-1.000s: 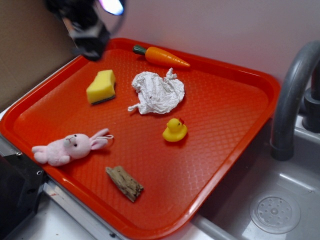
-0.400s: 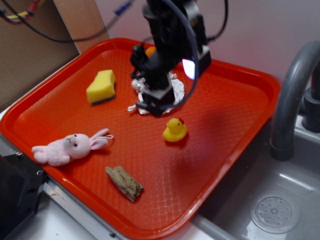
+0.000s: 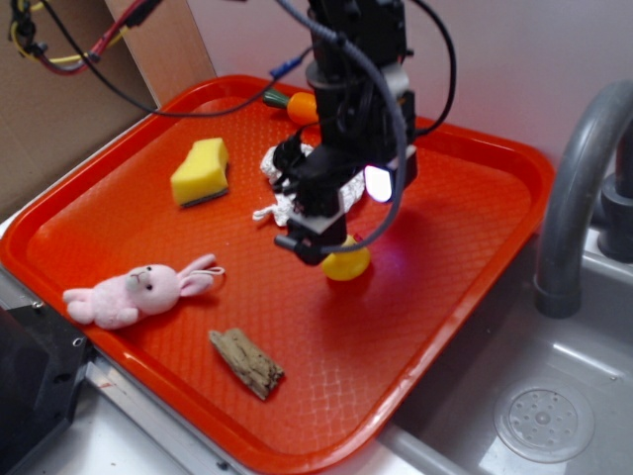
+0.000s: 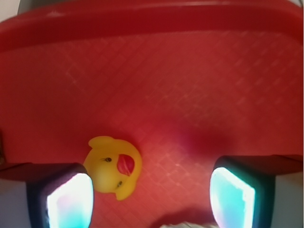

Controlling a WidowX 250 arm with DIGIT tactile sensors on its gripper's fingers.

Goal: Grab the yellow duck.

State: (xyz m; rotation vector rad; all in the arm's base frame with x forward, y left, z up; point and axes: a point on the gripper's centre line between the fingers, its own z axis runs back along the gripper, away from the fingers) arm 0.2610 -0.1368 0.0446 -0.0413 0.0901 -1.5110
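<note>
Claw (image 4: 149, 199) spread over yellow duck (image 4: 114, 167), beak only in wrist view.

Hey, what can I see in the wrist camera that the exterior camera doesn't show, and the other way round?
Only the wrist view shows the yellow duck's face, eyes and red-orange beak, and that it sits off-centre, close to one finger pad of the open gripper. Only the exterior view shows the sponge, pink bunny, wood piece, carrot and the faucet. Both show the duck on the red tray, with the gripper low over it.
</note>
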